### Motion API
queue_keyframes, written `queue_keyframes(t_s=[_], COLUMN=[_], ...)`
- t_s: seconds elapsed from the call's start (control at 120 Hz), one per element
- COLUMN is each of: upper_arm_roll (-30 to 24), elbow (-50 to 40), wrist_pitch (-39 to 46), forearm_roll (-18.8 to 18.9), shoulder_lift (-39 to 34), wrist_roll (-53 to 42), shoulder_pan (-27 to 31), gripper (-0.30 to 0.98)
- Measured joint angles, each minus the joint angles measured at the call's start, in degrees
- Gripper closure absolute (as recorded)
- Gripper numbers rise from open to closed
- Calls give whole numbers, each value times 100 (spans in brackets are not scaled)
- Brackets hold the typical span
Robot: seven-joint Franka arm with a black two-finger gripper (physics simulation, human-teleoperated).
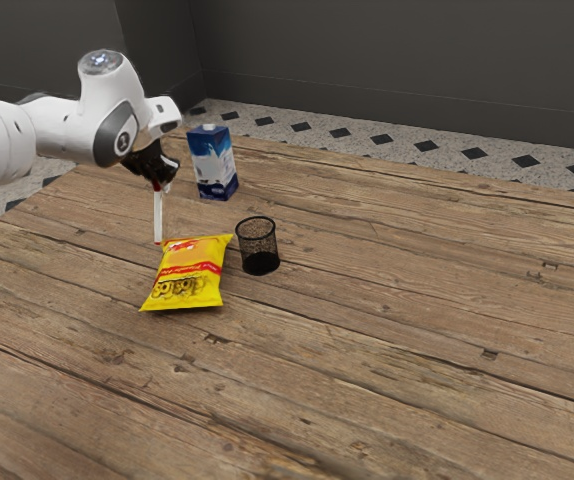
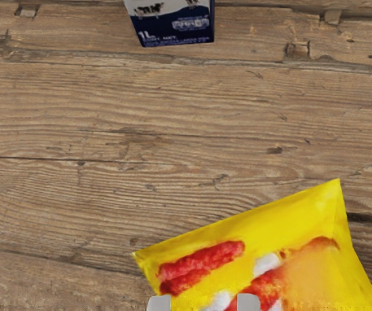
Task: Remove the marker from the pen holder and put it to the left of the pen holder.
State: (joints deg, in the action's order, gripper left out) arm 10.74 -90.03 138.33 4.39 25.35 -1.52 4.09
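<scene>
Wooden table (image 1: 397, 310); fingers (image 1: 160, 187) grip the marker (image 1: 158, 217), upper end obscured.

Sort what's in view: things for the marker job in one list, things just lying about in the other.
For the job:
marker, upright at the gripper
black mesh pen holder

Just lying about:
yellow snack bag
blue-and-white carton

Exterior view from beside the arm (image 1: 102, 115), wrist view closer, downward (bag (image 1: 189, 272) and carton (image 1: 213, 165) in both)
</scene>
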Motion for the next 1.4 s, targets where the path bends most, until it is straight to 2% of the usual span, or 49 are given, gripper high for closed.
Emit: queue_keyframes(t_s=[0.167, 0.317, 0.7, 0.933, 1.008, 1.1, 1.15, 1.192, 1.267, 1.4], upper_arm_roll=[-40, -282, -388, -416, -388, -339, -328, -333, -358, -366], elbow=[432, 859, 1634, 1643, 1442, 121, -160, -248, -315, -352], wrist_pitch=[-176, -249, -286, -282, -285, -374, -815, -1335, -2235, -3373], forearm_roll=[116, 167, 200, -77, -128, -163, -165, -159, -131, 53], shoulder_lift=[554, 1002, 1673, 1612, 1121, -918, -1999, -2603, -3069, -3240], wrist_roll=[33, 22, -107, -433, -572, -719, -756, -772, -798, -818], shoulder_pan=[377, 788, 1178, 1187, 1124, 744, 382, 126, -234, -542], gripper=[76, 76, 77, 30, 21, 14, 11, 9, 6, 3])
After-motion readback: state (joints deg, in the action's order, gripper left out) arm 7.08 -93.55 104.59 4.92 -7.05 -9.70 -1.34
